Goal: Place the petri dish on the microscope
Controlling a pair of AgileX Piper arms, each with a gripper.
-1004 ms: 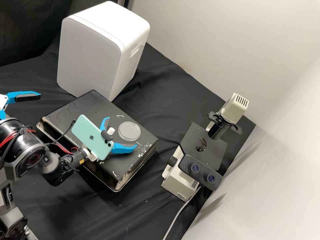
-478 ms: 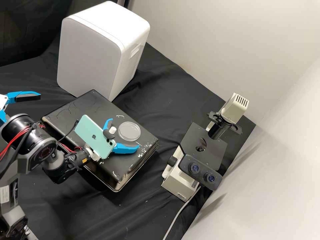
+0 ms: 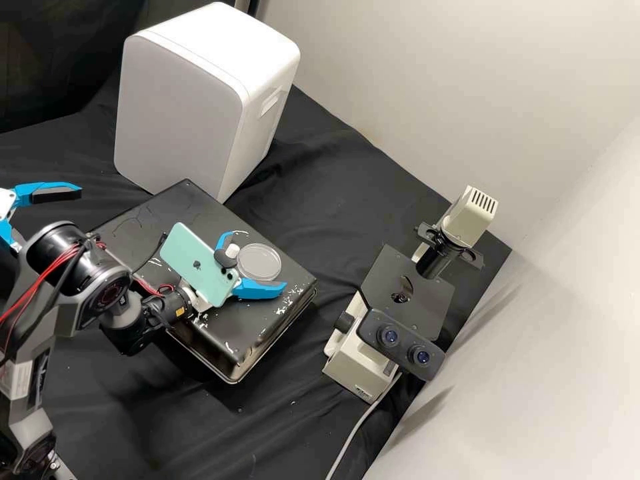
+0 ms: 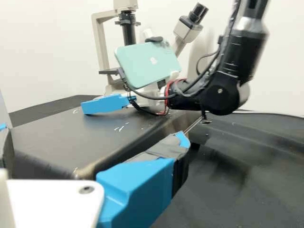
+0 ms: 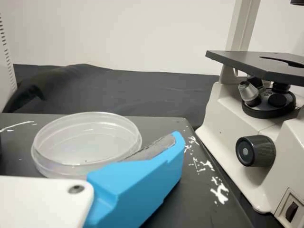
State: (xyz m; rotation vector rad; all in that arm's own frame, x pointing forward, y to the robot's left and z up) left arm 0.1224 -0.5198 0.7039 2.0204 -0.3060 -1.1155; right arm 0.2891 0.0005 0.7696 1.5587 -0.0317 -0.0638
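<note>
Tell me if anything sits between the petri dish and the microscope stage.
Nothing visible does. The petri dish lies on a black box, and just bare black cloth separates that box from the microscope stage.

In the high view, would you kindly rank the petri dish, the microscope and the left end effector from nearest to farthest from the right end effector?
1. Petri dish: between the open fingers of the right end effector, on the black tray.
2. Microscope: on the bench past the tray's edge.
3. Left end effector: beyond the tray's opposite side.
</note>
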